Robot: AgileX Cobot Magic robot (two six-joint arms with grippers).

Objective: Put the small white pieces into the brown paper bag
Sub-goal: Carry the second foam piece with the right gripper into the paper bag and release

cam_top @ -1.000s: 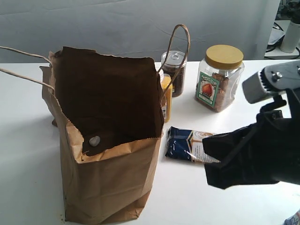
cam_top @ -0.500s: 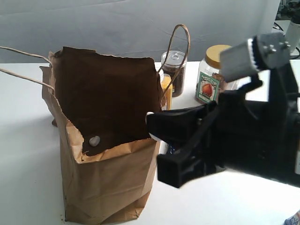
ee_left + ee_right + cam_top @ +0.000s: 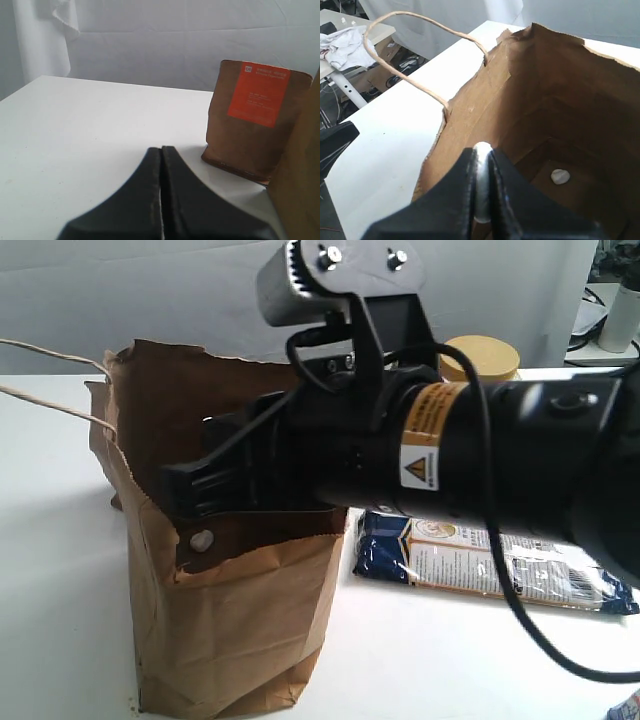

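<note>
The brown paper bag [image 3: 230, 630] stands open at the left of the table, one cord handle [image 3: 50, 400] hanging out to the left. My right gripper [image 3: 185, 490] reaches across over the bag's mouth. In the right wrist view it [image 3: 482, 152] is shut on a small white piece [image 3: 482, 185], held above the bag's inside [image 3: 560, 105]. Another white piece [image 3: 560, 176] lies on the bag's floor [image 3: 203, 539]. A third piece is out of view. My left gripper [image 3: 161, 150] is shut with nothing in it, well above the white table beside the bag's wall [image 3: 300, 190].
A blue and white packet [image 3: 480, 560] lies right of the bag. A yellow-lidded jar [image 3: 485, 352] shows behind the arm. A brown pouch with an orange label [image 3: 255, 120] stands beyond the left gripper. The table's edge [image 3: 350, 165] runs near the bag.
The right arm has swung from the right of the table leftward and over the bag's mouth, now hiding the jars. The bag and the piece inside it have not moved.
</note>
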